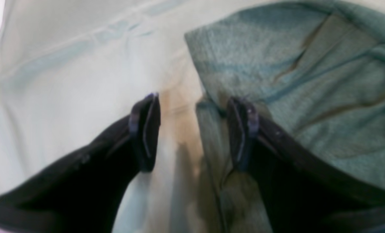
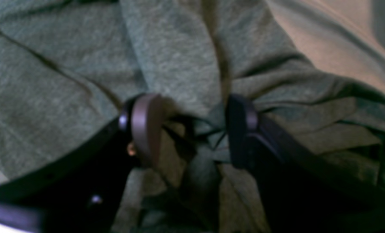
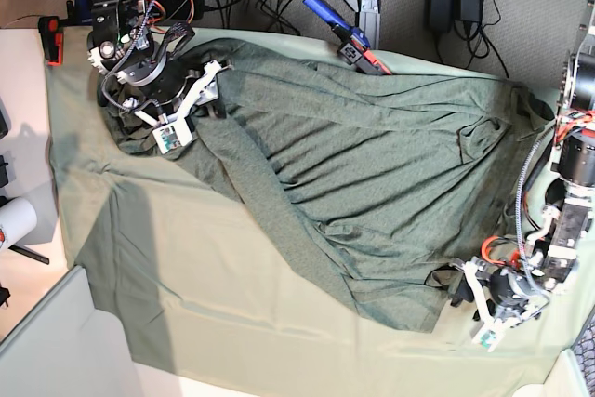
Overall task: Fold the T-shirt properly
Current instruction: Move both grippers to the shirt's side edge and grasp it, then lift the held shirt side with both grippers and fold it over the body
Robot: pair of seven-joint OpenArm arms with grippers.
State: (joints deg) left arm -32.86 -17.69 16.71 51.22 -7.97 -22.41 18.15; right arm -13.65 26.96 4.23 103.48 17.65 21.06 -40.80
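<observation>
1. The table cloth (image 3: 186, 267), pale mint green, covers the whole work surface. Its widest bare stretch lies along the near side and the near-left of the base view, wrinkled but free of objects; a narrower bare strip shows at the far left edge.
2. The T-shirt (image 3: 372, 174), dark heathered olive knit, lies spread across the middle and right of the cloth, bunched and creased, with one long diagonal edge running from the upper left down toward the lower right corner.
3. The right gripper (image 2: 189, 129) sits at the shirt's upper-left bunch in the base view, its jaws spread with crumpled fabric lying between them, not pinched.
4. The left gripper (image 1: 194, 129) sits at the shirt's lower-right corner, jaws spread; one finger (image 1: 242, 129) touches the hemmed edge, the other is over bare cloth.
</observation>
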